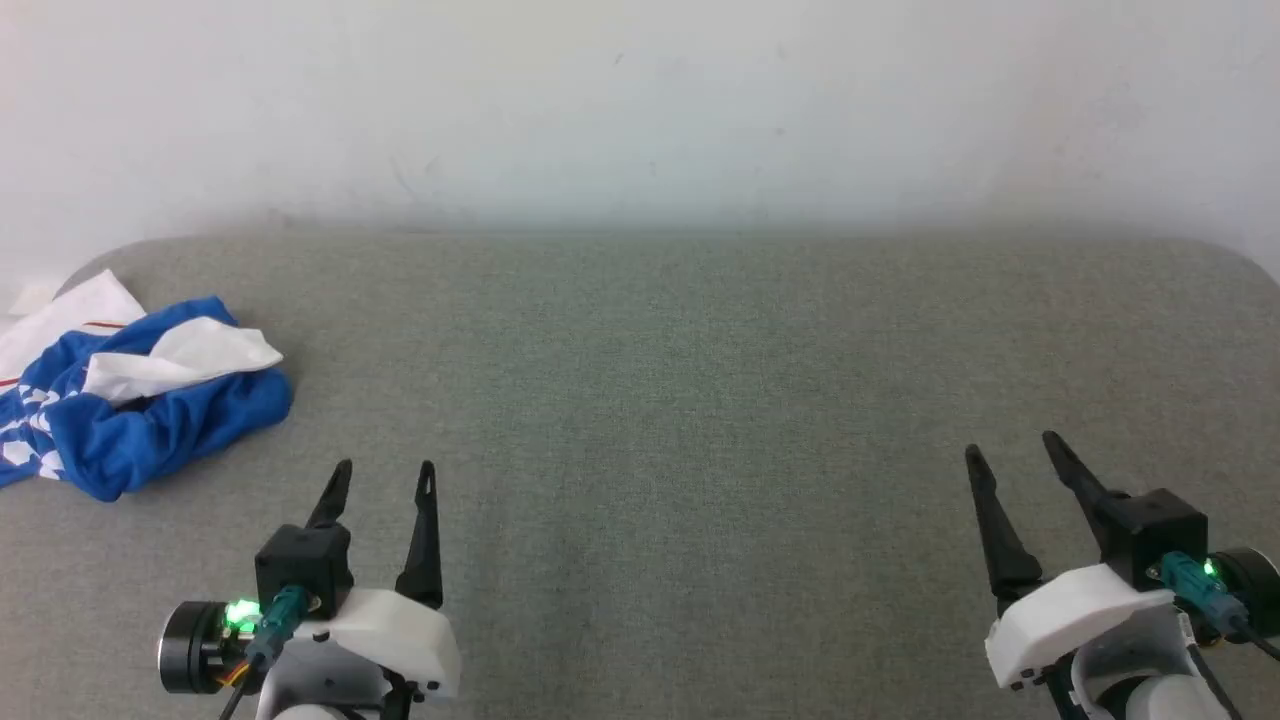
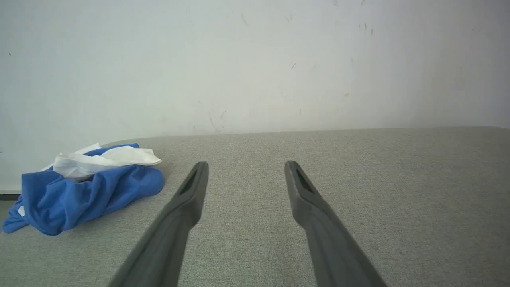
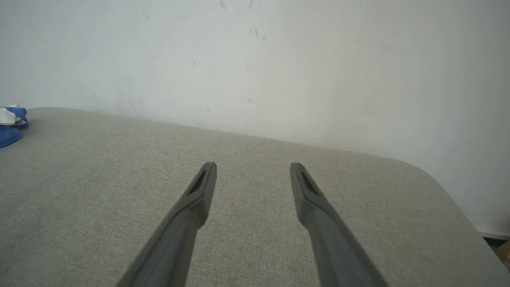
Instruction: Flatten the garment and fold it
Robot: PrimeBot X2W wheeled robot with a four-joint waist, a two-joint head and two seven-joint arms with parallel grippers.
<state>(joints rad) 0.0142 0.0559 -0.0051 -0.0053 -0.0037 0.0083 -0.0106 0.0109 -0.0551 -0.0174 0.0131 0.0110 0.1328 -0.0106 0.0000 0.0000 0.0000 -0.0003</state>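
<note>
The garment (image 1: 140, 400) lies crumpled in a heap at the far left of the grey fabric table (image 1: 650, 400), royal blue with white parts and a thin red stripe, one end hanging over the left edge. In the left wrist view the garment (image 2: 79, 191) sits ahead and to the left of my fingers. Its blue edge (image 3: 10, 127) peeks in at the far left of the right wrist view. My left gripper (image 1: 385, 468) stands open near the front left, right of the heap and apart from it. My right gripper (image 1: 1010, 447) is open at the front right, with nothing between its fingers.
A pale wall (image 1: 640, 100) rises directly behind the table. The table's corners are rounded at the back left and back right (image 3: 430, 175). Bare grey cloth stretches between the two grippers.
</note>
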